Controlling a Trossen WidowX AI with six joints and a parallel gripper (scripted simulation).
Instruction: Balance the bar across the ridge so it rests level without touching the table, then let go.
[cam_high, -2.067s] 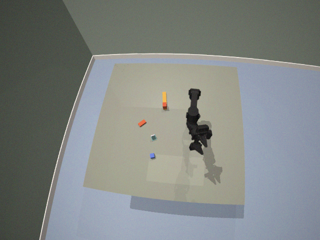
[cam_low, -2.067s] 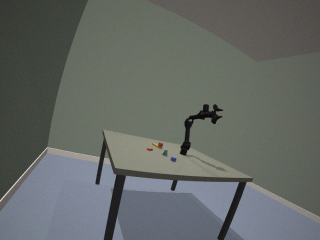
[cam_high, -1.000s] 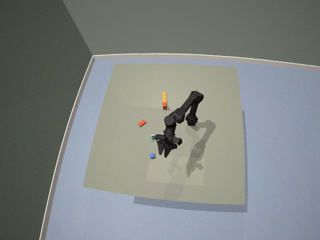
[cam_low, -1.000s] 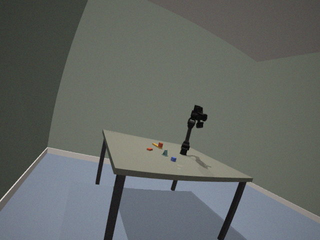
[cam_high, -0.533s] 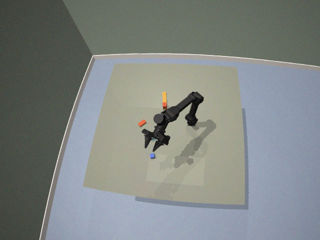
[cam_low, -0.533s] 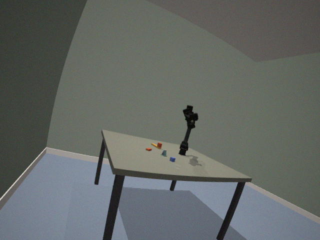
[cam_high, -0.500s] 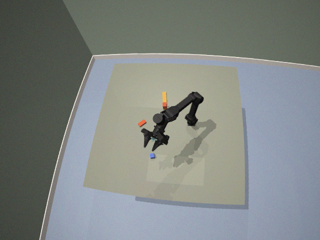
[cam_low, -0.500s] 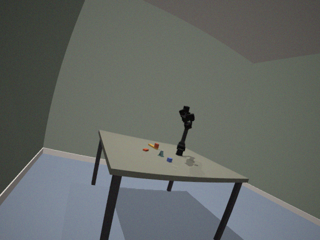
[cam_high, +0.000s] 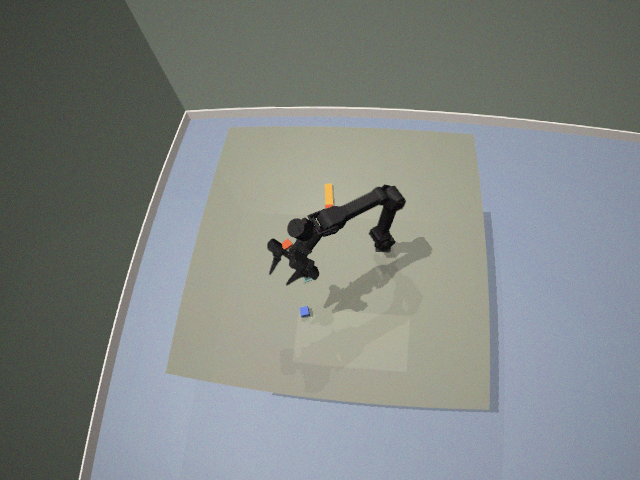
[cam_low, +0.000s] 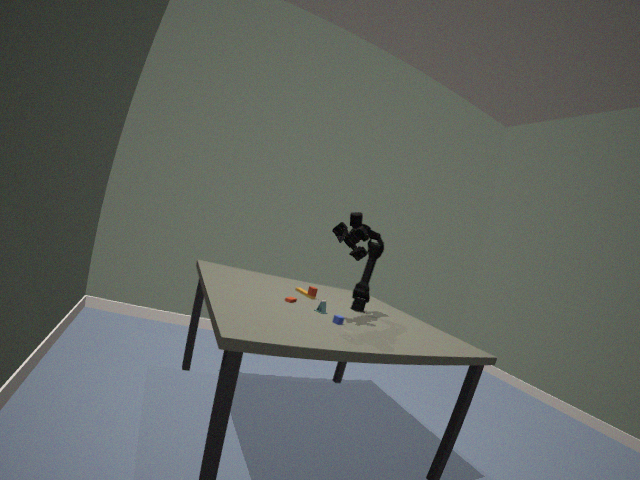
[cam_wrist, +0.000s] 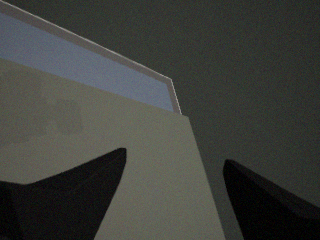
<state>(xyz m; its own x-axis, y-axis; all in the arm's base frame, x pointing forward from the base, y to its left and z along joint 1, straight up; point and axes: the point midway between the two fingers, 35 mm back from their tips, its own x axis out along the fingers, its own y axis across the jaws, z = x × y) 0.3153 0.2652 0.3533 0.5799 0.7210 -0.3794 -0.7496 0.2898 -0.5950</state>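
Observation:
The yellow bar (cam_high: 328, 193) (cam_low: 301, 290) lies on the table (cam_high: 444, 335) (cam_low: 248, 315), with a red block (cam_high: 329, 206) (cam_low: 312, 291) at one end; the arm partly covers that end in the top view. The small teal ridge (cam_high: 308, 280) (cam_low: 322, 306) stands on the table, apart from the bar, mostly hidden under the gripper in the top view. My gripper (cam_high: 278, 279) (cam_wrist: 175, 160) is open and empty, high above the table. Neither bar nor ridge shows in the wrist view.
A flat orange-red block (cam_high: 286, 244) (cam_low: 290, 299) lies on the table, partly behind the gripper in the top view. A blue cube (cam_high: 304, 311) (cam_low: 338, 319) sits on the other side of the ridge. The wrist view shows a table corner.

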